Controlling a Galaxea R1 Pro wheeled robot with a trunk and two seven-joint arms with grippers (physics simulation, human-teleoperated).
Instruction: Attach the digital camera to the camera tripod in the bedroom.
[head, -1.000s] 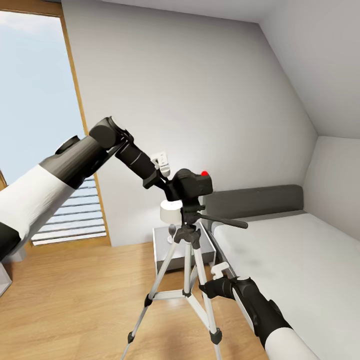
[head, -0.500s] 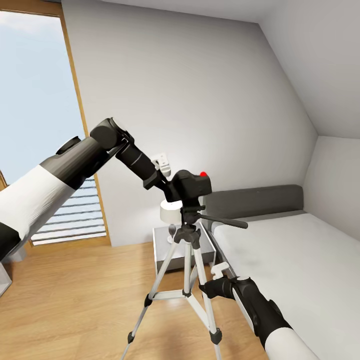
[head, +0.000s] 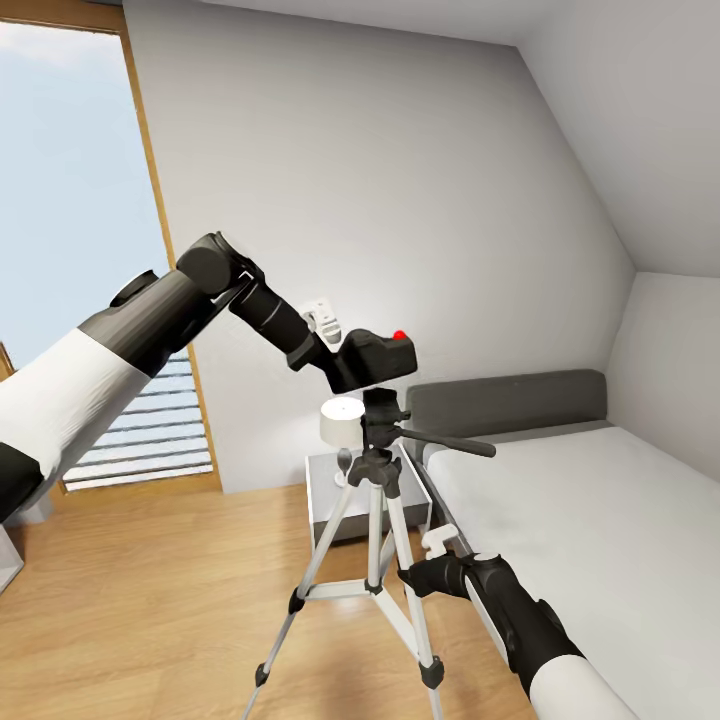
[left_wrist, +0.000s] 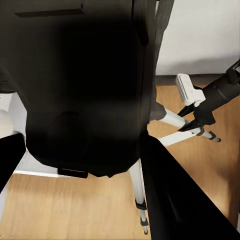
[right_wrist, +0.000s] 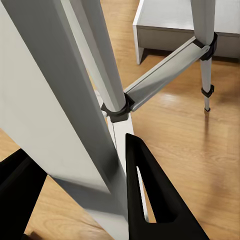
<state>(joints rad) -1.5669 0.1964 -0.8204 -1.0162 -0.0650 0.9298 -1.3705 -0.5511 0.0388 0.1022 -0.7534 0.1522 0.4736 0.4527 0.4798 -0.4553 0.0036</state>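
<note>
Since a second earlier, left gripper (head: 335, 358), clamped on small black boxy digital camera (head: 375, 355), lifted it toward 11 o'clock off silver-legged camera tripod (head: 372, 520) head; attachment apparently incomplete. Right gripper (right_wrist: 80, 192) jaws straddled a tripod leg.

Tilted black digital camera (head: 375, 357) above camera tripod (head: 372, 520)

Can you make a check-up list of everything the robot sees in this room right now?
Surface: light wood floor.
Job's things: digital camera tilted, just above the camera tripod head.
Clutter: white lamp on grey nightstand.
Grippers: left gripper shut on the digital camera; right gripper around a tripod leg.
Cables: nothing seen.
Surroundings: bed, window, grey walls.
</note>
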